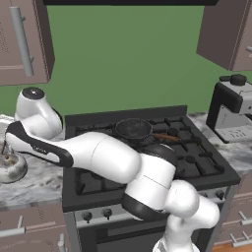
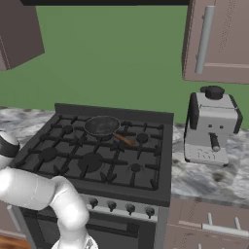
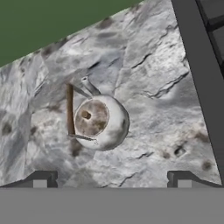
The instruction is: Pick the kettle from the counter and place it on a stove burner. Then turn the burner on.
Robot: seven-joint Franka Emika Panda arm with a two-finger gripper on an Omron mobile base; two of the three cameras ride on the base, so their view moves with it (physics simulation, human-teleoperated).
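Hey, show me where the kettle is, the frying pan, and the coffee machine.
kettle (image 3: 101, 121): hand view, on its rounded silvery body.
frying pan (image 2: 102, 126): right base view, inside the dark bowl.
coffee machine (image 2: 211, 127): right base view, on its light front housing.

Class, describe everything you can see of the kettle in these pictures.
The kettle is small, squat and rounded, silvery-white and metallic-looking, with a mottled brownish lid and small knob. A thin brownish handle arches over it on thin supports. It stands upright on the marbled counter, left of the black stove. The open gripper hovers above without touching it.
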